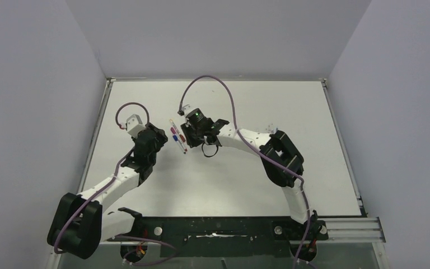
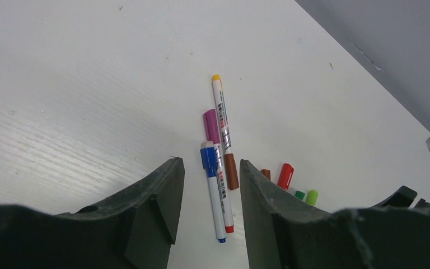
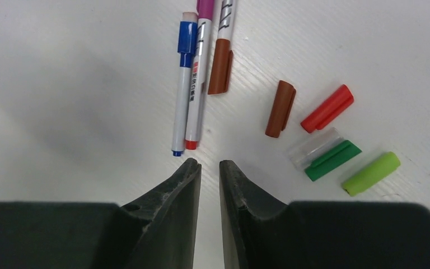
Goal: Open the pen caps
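Looking down on a white table [image 1: 246,185] with two robot arms at its near edge, both reaching toward a small cluster of pens [image 1: 177,136] near the middle.

From the left wrist: left gripper [image 2: 210,162] partly open, fingers [image 2: 162,196] well apart and gripping nothing, framing three pens lying side by side on the table. Nearest the left finger, a blue-capped pen [image 2: 217,207]. Touching it, a purple-capped pen [image 2: 211,126] with a red tip. Alongside that, a brown-capped pen [image 2: 222,112] with a yellow end. All three with caps on.

From the right wrist: right gripper [image 3: 208,162] almost closed, only a thin gap between its fingers [image 3: 173,196], nothing held, tips just short of the pens' near ends.

To the right of the pens, loose pen caps lying flat on the table: a brown cap [image 3: 280,108], a red cap [image 3: 327,108] just beside it, a green cap [image 3: 332,160] touching a clear tube [image 3: 315,147], and a lime cap [image 3: 371,173] near the green one.
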`<state>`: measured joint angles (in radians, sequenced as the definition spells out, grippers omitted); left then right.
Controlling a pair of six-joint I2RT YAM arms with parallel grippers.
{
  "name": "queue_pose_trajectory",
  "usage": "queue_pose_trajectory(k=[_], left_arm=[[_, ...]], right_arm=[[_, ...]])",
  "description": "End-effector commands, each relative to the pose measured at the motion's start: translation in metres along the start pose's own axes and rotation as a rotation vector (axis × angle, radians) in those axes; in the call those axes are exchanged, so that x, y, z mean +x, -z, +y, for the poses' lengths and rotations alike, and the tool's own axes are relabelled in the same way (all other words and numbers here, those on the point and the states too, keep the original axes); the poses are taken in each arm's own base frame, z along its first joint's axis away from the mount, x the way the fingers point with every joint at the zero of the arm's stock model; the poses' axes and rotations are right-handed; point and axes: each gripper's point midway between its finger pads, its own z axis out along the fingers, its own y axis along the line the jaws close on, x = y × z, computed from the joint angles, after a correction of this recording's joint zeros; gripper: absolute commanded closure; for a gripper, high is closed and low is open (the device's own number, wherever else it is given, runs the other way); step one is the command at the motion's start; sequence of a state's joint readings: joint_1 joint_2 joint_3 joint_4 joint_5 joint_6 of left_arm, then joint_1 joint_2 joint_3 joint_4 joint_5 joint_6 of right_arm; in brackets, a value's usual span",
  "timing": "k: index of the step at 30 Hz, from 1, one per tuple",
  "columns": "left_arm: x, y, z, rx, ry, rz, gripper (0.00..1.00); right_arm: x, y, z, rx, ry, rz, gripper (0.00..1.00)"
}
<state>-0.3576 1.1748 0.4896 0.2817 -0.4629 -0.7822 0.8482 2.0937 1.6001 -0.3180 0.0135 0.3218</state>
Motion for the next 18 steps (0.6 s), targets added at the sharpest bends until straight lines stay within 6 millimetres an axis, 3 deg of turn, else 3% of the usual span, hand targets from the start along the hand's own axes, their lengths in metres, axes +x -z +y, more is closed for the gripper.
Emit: queue_pose_trajectory(k=[1, 10, 18], left_arm=[[-0.029, 0.004, -0.01, 0.027, 0.067, -0.102, 0.6], [-0.036, 0.008, -0.008, 0.023, 0.069, -0.129, 0.6], [-0.041, 0.011, -0.007, 0.021, 0.067, -0.147, 0.6]], right_arm=[[-0.037, 0.003, 0.021, -0.064, 0.029, -0.085, 0.78], [-0.033, -0.021, 0.019, -0.034, 0.06, -0.052, 0.65], [-0.024, -0.038, 0.012, 0.017, 0.088, -0.027, 0.65]])
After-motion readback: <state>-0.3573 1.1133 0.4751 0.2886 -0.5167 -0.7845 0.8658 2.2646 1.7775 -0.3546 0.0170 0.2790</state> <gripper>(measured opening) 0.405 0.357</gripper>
